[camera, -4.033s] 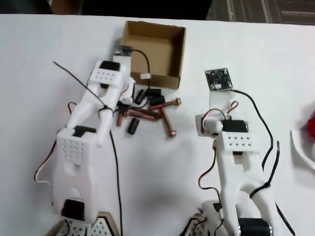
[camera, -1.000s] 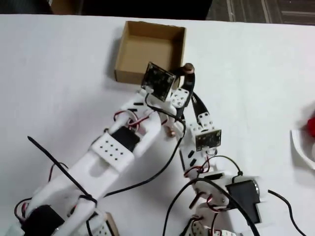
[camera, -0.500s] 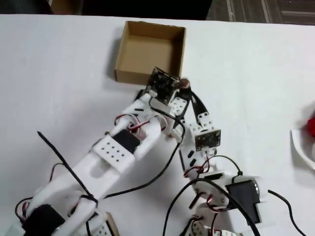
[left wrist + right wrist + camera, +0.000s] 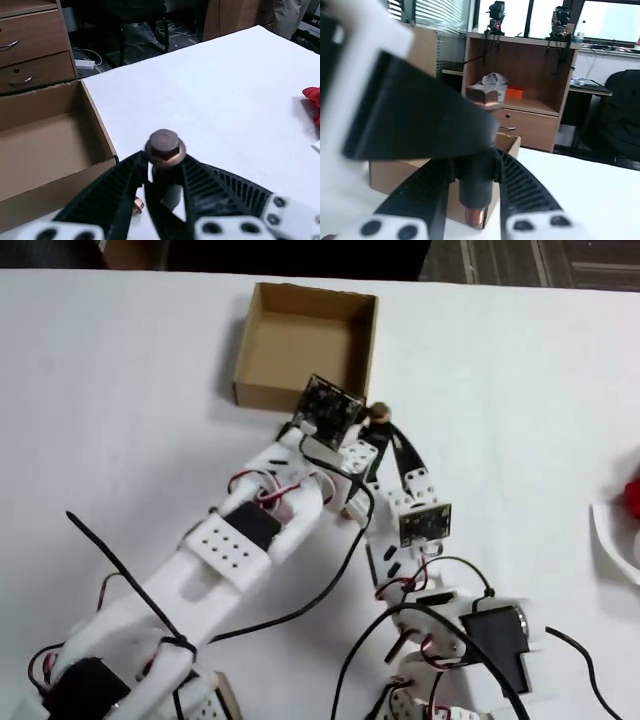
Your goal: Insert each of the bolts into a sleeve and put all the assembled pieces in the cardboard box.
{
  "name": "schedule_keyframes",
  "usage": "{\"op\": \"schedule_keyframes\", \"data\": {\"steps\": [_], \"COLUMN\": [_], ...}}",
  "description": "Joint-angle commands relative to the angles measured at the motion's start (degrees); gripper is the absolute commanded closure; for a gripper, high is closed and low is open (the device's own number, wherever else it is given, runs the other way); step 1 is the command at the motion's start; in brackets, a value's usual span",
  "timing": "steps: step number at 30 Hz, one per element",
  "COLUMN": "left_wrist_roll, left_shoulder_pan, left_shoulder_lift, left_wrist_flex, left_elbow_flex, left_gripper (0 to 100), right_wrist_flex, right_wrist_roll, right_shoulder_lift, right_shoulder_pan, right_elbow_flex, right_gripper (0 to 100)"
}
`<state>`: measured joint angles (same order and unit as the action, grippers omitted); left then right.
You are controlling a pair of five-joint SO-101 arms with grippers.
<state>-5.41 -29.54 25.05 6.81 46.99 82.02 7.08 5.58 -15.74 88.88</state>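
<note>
Box (image 4: 300, 345): on the counter (image 4: 500, 350), just beyond both claws. Open top, and the floor shows bare cardboard in the high view. Its near corner is just beside the left claw.

Left claw (image 4: 165, 162): pinching the bolt (image 4: 165, 144) on the shaft right under the hex head. Head is up and the bolt is roughly upright.

Right claw (image 4: 475, 167): pinching the black sleeve (image 4: 476, 192) lower on the same bolt. The copper tip pokes out of the sleeve's bottom, so the bolt is through the sleeve. The pair is gripped by both claws above the counter, outside the box, by that near corner.

In the way:
- High view: the left arm's camera board (image 4: 328, 405) covers the left claw and overlaps the box's near wall. The bolt head shows just beside the board.
- Right wrist view: a left claw finger cuts across in front of the bolt, between head and sleeve.

Second bolt (image 4: 137, 204): copper end on the counter below the left claw, the rest hidden by a finger.

Red item (image 4: 312, 95): well apart, out past the right claw's outer side.
</note>
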Motion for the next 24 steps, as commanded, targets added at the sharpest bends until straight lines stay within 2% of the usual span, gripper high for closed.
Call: {"op": "schedule_keyframes", "data": {"steps": [1, 7, 13, 17, 21, 24], "left_wrist_roll": [0.2, 0.4, 0.4, 0.3, 0.3, 0.3], "left_shoulder_pan": [0.0, 0.0, 1.7, 10.1, 22.1, 29.9], "left_shoulder_lift": [0.4, 1.5, 10.0, 14.2, 14.4, 14.4], "left_wrist_flex": [1.1, -1.0, -0.9, -0.3, 6.9, 11.3], "left_elbow_flex": [-1.7, -2.1, -4.9, -9.2, -9.6, -4.6], "left_gripper": [71, 76, 76, 76, 76, 76], "right_wrist_flex": [1.7, 1.6, 1.3, -1.0, -12.3, -23.3], "right_wrist_roll": [0.3, 0.3, 0.2, 0.2, 0.4, 0.5], "right_shoulder_lift": [0.4, 0.4, 0.0, 0.1, 0.4, 0.6], "right_shoulder_pan": [0.3, 0.3, 0.3, 0.7, 2.8, 4.5], "right_elbow_flex": [-2.0, -2.0, -2.0, -3.4, -11.0, -19.2], "right_gripper": [97.8, 97.8, 97.8, 97.8, 97.8, 97.8]}}
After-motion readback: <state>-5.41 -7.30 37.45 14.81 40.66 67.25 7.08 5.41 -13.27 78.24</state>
